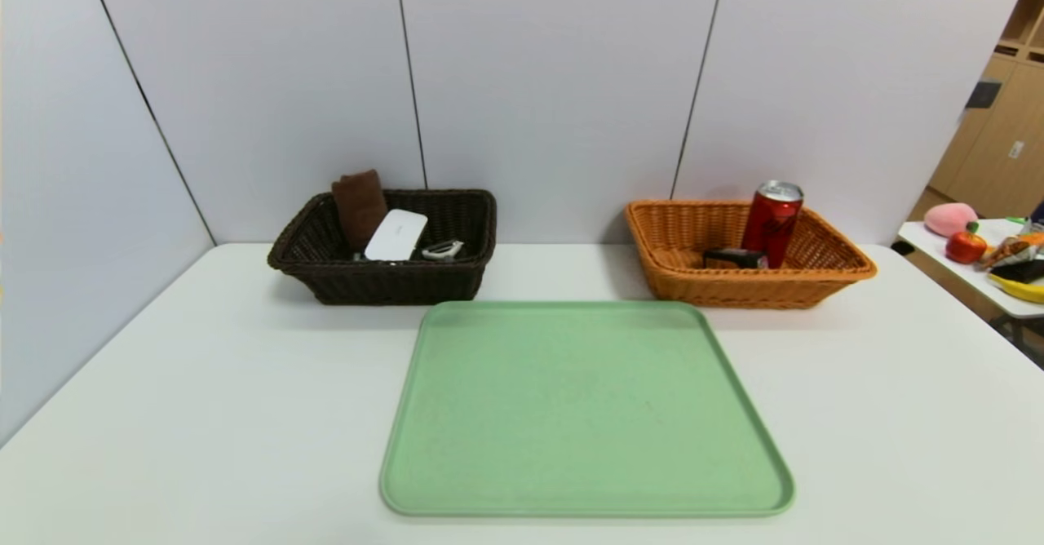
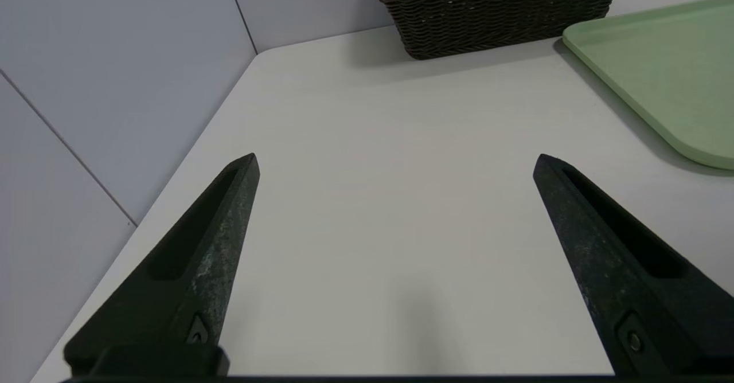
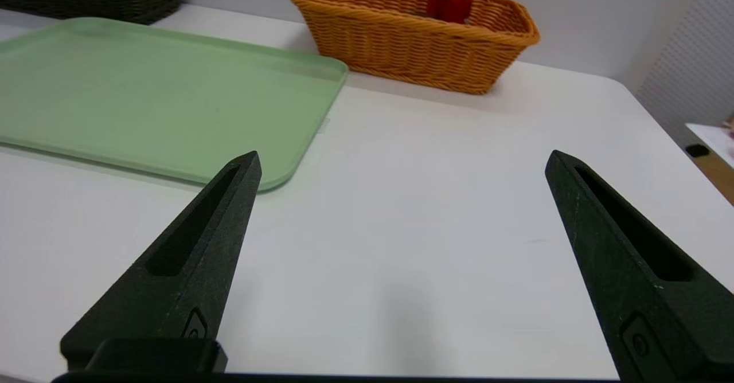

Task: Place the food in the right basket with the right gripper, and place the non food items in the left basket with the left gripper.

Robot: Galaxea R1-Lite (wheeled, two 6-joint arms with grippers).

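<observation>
Sorting looks finished: nothing is left on the tray (image 1: 587,414).

The can (image 1: 772,223) and a dark packet (image 1: 734,259) are held in the orange basket (image 1: 816,284); the brown cloth (image 1: 359,206), white case (image 1: 396,235) and a small grey item (image 1: 443,249) are held in the dark basket (image 1: 375,280). The left gripper (image 2: 395,162) is spread wide and empty over the table (image 1: 163,414) near the dark basket; the right gripper (image 3: 401,162) is likewise released beside the tray. The upright can could be tipped if the orange basket were bumped.
</observation>
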